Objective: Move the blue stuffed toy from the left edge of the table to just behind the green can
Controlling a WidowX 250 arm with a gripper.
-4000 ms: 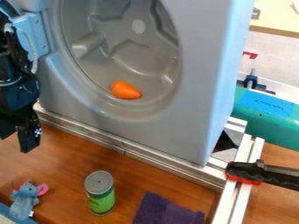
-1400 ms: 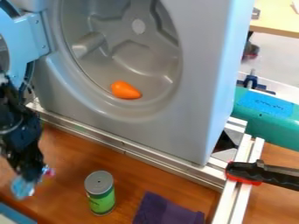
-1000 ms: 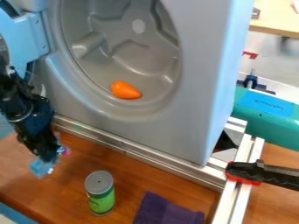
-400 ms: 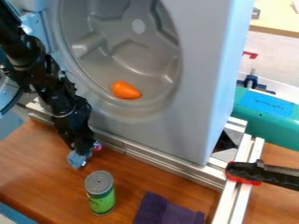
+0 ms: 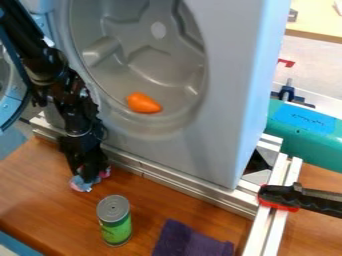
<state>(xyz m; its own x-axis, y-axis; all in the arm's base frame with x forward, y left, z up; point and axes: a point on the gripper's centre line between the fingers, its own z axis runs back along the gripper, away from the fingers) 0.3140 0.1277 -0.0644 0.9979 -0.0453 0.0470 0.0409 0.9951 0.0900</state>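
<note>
gripper (image 5: 89, 175) pinched closed on blue plush toy (image 5: 81, 184) | drum (image 5: 157, 65) holds orange vegetable (image 5: 143, 103), six o'clock | can (image 5: 115, 223): gripper's five o'clock

Small plush toy (image 5: 83, 184), soft-looking, pale grayish blue with pink patches at lower left and right side. Gripped in tool (image 5: 89, 173), upper part hidden behind black fingers. Blue-and-pink bulk poking out below fingertips, rounded and bunched. Finer shape and facing impossible to tell. Hanging low at left part of view, over wooden table (image 5: 40, 195); contact with tabletop unclear. Close to metal rail (image 5: 133, 165), up and left of green can (image 5: 115, 227), apart from can.
</note>
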